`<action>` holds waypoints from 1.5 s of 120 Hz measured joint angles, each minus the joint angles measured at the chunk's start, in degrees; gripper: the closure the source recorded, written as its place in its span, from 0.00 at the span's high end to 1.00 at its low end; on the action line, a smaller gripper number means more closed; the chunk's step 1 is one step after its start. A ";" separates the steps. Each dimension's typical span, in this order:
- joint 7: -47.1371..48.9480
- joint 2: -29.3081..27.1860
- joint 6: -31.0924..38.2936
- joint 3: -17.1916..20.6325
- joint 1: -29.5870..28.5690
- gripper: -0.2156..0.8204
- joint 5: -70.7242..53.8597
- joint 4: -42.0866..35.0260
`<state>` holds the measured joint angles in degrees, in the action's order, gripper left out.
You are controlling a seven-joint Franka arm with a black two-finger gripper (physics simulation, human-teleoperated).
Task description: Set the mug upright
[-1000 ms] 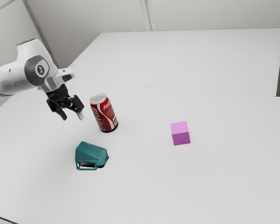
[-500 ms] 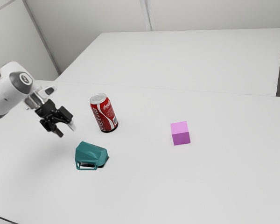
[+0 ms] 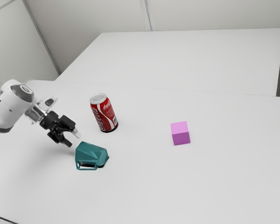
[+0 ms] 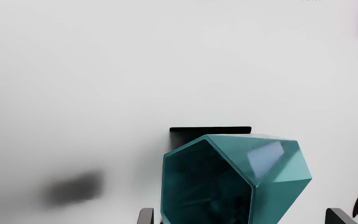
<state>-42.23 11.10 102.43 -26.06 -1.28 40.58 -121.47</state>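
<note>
The teal mug [image 3: 90,153] lies on its side on the white table, with its handle toward the exterior view's bottom edge. My gripper [image 3: 73,140] hangs close to the mug, just off its side at the exterior view's upper left. In the wrist view the mug [image 4: 278,174] shows its dark open mouth, and my gripper [image 4: 238,216] has its two fingertips wide apart, one on either side of it. I see no clear contact between fingers and mug. The handle is hidden in the wrist view.
A red Coca-Cola can [image 3: 103,113] stands upright on the table [image 3: 214,186], near the mug and the gripper. Farther toward the exterior view's right sits a pink-purple cube [image 3: 180,134].
My hand has come down and first swung toward the exterior view's left, then moved slightly back toward the mug. The mug, can and cube have kept their places.
</note>
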 joint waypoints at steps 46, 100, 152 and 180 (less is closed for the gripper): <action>-4.02 1.13 1.78 -0.91 0.93 0.79 9.35 -4.21; -6.29 2.54 3.15 -0.92 2.99 0.55 16.26 -5.29; -7.29 2.18 3.24 -1.25 3.17 0.08 17.29 -5.74; -7.64 1.13 2.80 -1.25 3.72 0.03 18.13 -5.85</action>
<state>-49.86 12.23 105.23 -27.31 2.45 58.71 -127.32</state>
